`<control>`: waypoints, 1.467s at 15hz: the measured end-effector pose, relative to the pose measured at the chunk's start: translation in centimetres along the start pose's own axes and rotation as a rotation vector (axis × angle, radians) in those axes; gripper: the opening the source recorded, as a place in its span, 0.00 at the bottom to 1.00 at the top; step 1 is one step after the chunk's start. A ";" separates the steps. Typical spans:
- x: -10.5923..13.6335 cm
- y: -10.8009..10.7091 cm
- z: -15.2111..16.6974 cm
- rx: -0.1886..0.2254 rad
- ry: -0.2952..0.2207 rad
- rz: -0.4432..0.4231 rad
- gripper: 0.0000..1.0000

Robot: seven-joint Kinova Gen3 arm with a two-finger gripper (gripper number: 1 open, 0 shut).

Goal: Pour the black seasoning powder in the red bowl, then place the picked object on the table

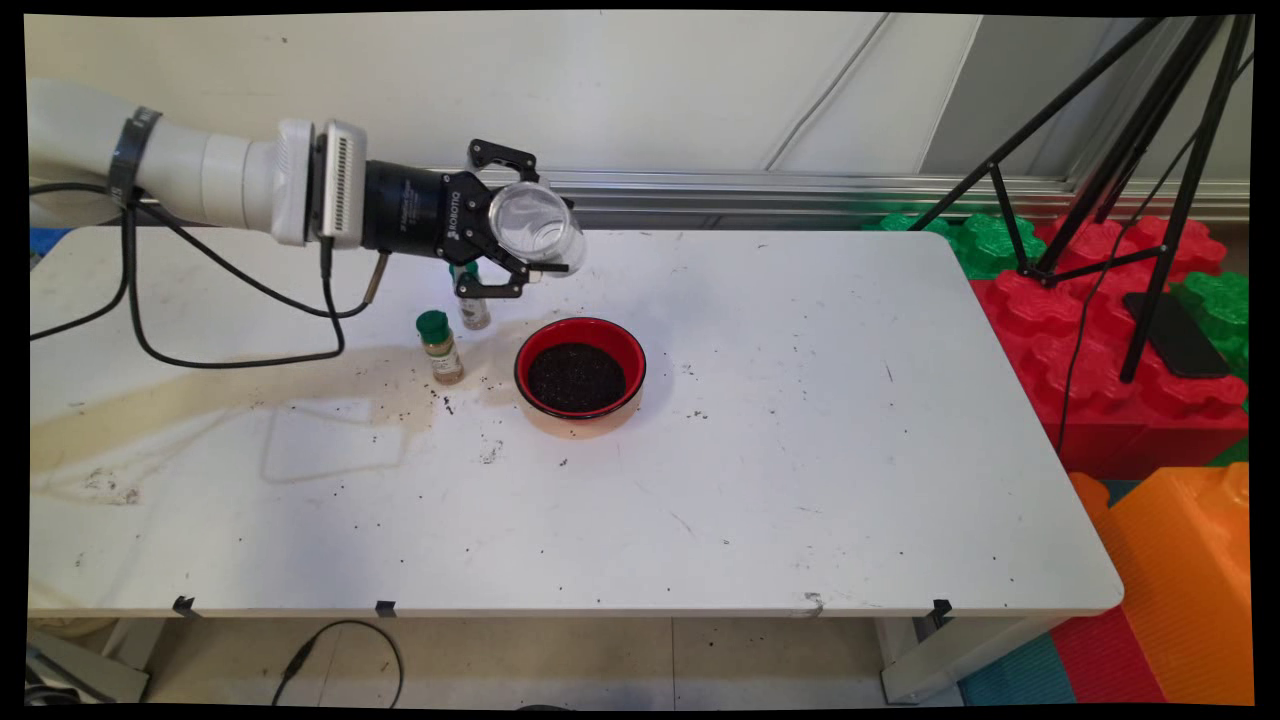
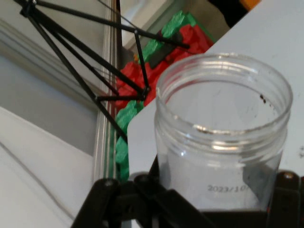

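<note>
Your black two-finger gripper (image 1: 520, 225) is clenching a clear, empty glass jar (image 1: 537, 222) between its fingers (image 1: 500, 157), held roughly upright above the white worktop (image 1: 800, 450). Below the fingers, a round red bowl of dark grains (image 1: 580, 367) is sitting beside two small green-capped spice bottles (image 1: 438, 345).

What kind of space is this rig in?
Likely a robotics lab or test room: a stained white table, a black camera tripod, and big foam blocks beside it. The gripper holds a clear jar.
</note>
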 end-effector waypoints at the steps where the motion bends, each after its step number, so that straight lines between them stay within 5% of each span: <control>1: 0.0 -0.1 -0.2 -0.004 0.006 -0.031 0.00; 13: 0.3 -0.3 -3.6 -0.074 0.072 -0.336 0.00; 22: -0.3 0.8 -6.5 -0.130 0.088 -0.482 0.00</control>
